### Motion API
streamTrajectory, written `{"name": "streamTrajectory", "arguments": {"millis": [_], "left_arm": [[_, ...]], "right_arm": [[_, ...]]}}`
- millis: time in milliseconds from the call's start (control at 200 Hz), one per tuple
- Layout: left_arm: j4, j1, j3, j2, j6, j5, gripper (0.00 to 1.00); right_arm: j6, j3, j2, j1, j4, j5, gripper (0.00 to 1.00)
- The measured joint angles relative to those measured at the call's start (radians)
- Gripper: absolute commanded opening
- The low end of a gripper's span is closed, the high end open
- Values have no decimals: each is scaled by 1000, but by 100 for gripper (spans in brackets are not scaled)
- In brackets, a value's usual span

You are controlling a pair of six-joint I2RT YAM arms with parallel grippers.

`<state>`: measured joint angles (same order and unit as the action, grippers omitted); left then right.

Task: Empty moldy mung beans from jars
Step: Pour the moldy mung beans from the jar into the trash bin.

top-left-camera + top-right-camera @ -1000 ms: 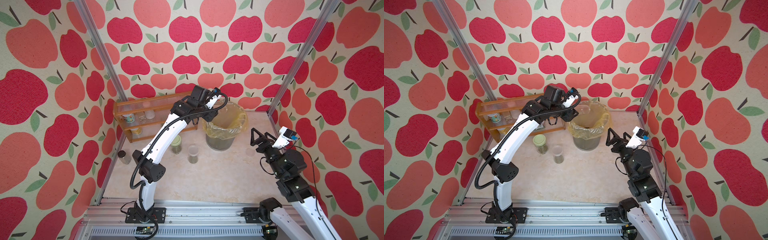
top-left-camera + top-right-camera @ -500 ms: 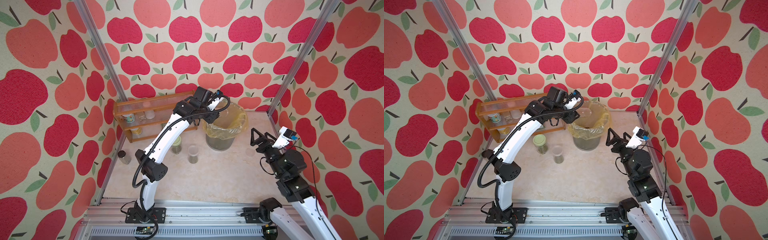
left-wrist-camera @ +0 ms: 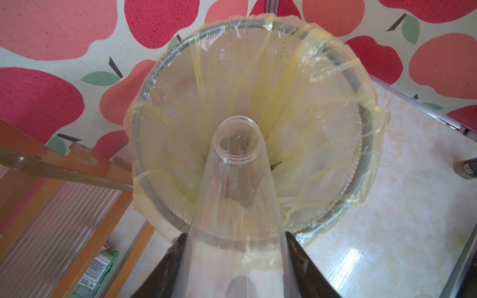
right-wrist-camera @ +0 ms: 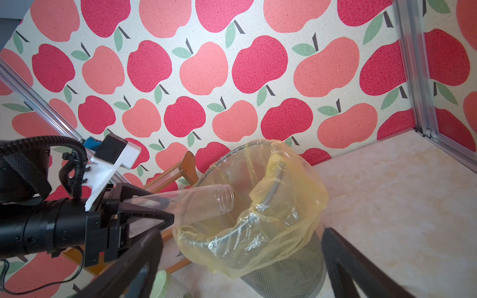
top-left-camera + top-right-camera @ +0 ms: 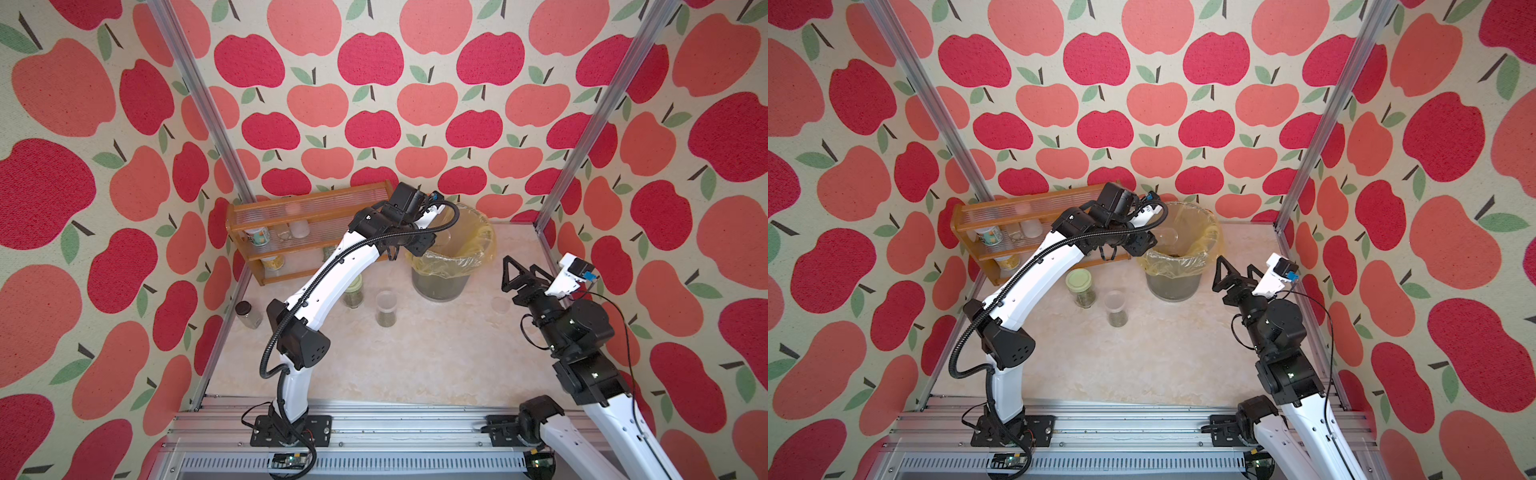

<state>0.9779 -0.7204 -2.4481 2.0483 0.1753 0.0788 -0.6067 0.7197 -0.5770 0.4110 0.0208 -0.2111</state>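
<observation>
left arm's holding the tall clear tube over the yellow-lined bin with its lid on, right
No, the lid is off: the left wrist view shows the tall clear tube with its threaded mouth open. The rest is right: the left arm's jaws hold it over the yellow-lined bin.

Cloth walls [image 5: 374,62] show crimson and coral apples with green leaves on cream. The grey wire-mesh bin [image 5: 438,286] wears a translucent yellow plastic liner [image 5: 482,245]. The slatted wooden rack [image 5: 332,208] is orange-brown, the round lid [image 5: 1078,281] of the squat glass jar [image 5: 1086,297] pale green, the tabletop [image 5: 415,357] marbled cream.
</observation>
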Motion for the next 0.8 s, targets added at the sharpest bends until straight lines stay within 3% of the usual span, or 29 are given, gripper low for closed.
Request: {"name": "streamTrajectory", "arguments": {"millis": [95, 165, 235, 360, 465, 535, 685, 740, 795], "left_arm": [[8, 3, -188, 74, 5, -2, 37], [10, 3, -217, 72, 4, -10, 38], [-19, -5, -117, 16, 4, -19, 39], [-115, -29, 219, -137, 2, -35, 40], [-123, -37, 286, -163, 0, -27, 40], [-68, -22, 146, -103, 0, -10, 39], [11, 39, -404, 139, -2, 24, 36], [54, 49, -462, 160, -4, 18, 36], [84, 39, -419, 141, -4, 4, 37]], "right_arm": [[0, 0, 6, 0, 1, 3, 99], [-3, 0, 16, 0, 5, 2, 99], [-3, 0, 32, 0, 15, 1, 99], [-3, 0, 50, 0, 19, -4, 99], [-3, 0, 42, -1, 19, -5, 99], [-3, 0, 26, -2, 19, -4, 99], [-3, 0, -15, -2, 11, 5, 99], [-3, 0, -21, -2, 11, 7, 99], [-3, 0, -21, -2, 10, 7, 99]]}}
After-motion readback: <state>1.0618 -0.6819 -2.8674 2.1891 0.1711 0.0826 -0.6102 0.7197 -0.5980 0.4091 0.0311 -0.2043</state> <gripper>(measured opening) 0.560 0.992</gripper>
